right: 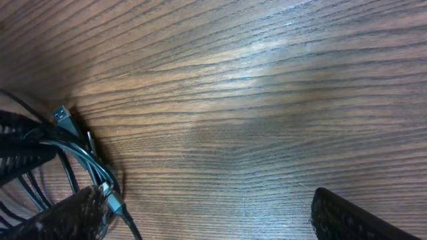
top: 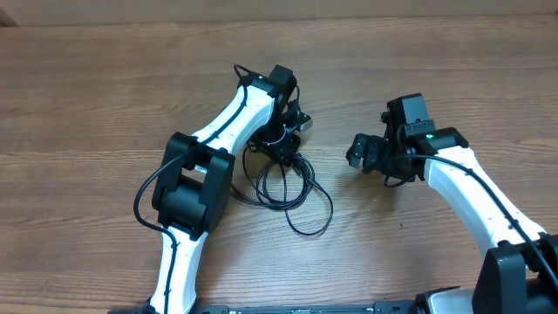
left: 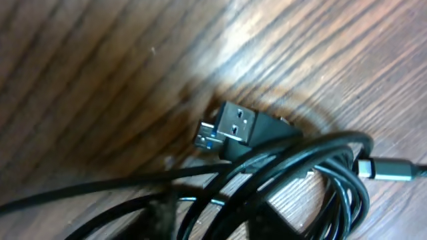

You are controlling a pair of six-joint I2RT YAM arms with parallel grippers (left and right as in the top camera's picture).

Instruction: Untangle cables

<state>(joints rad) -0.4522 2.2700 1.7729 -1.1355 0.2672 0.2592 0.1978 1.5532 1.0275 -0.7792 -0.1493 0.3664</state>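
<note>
Several thin black flexible cables [top: 292,179] lie tangled at the left jaws, grip unclear; right jaws are apart; left jaws should next lift the cables.

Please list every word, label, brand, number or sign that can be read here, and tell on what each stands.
No text can be read in any view.
The USB plug among the cables: bare metal and black plastic, no readable marking.
The left arm and right arm: no lettering visible; the right one shows only a small green light.
The table: plain wood grain, no print.
</note>
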